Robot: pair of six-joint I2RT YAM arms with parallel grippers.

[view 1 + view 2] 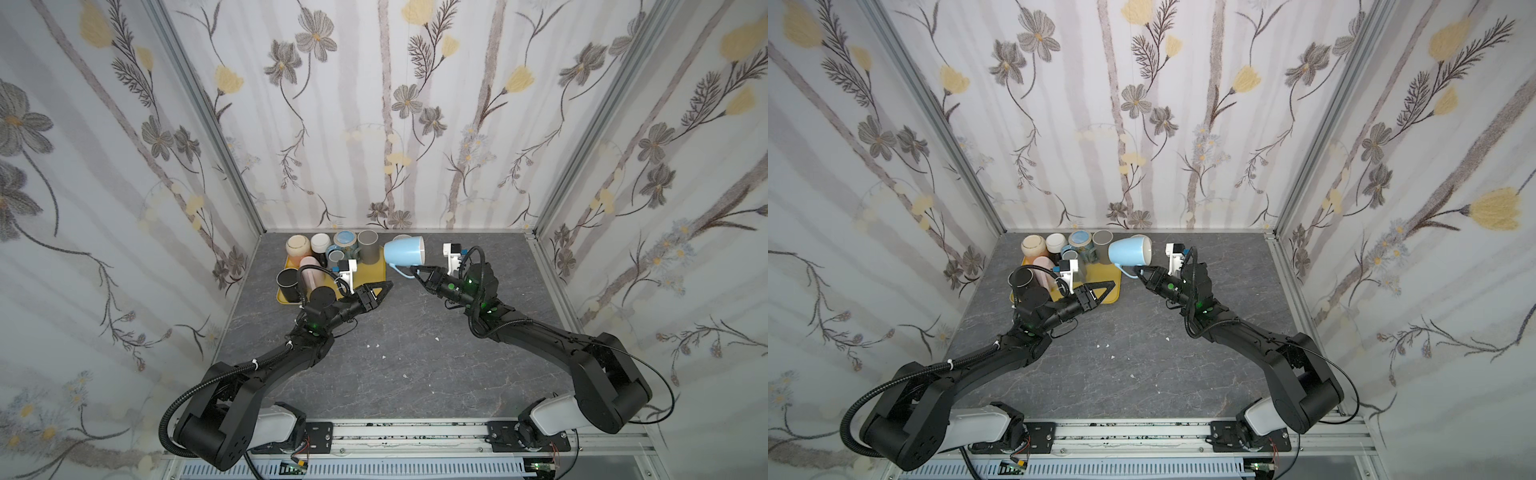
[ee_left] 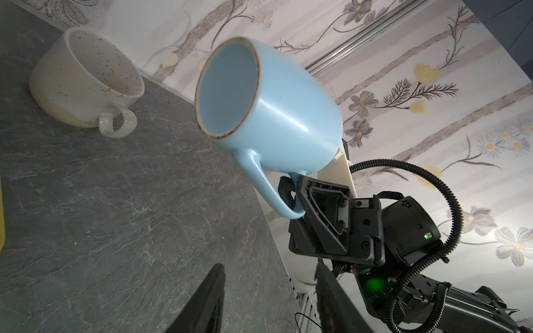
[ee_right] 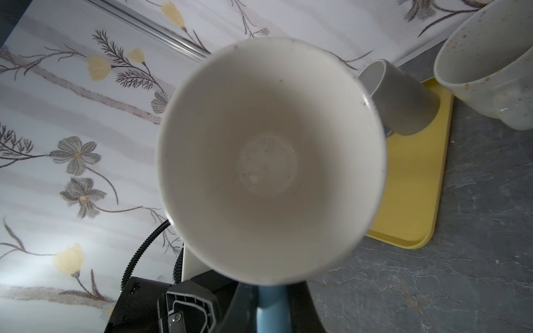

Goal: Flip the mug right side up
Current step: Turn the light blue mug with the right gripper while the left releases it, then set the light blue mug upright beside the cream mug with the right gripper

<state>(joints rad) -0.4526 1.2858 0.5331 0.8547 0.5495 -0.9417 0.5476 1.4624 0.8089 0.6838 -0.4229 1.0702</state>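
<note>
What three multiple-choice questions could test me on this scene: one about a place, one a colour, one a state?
1. Where on the table is the yellow tray?
A. Back left
B. Front right
C. Front centre

2. What colour is the outside of the mug?
A. Red
B. Light blue
C. Black

3. How is the mug now?
A. Standing upright on the table
B. In the air, tipped on its side
C. Upside down on the tray

Answers:
1 A: in both top views the tray lies by the far wall, on the left.
2 B: its outer wall is pale blue.
3 B: the right gripper holds it by the handle, clear of the table, its mouth facing sideways.
</note>
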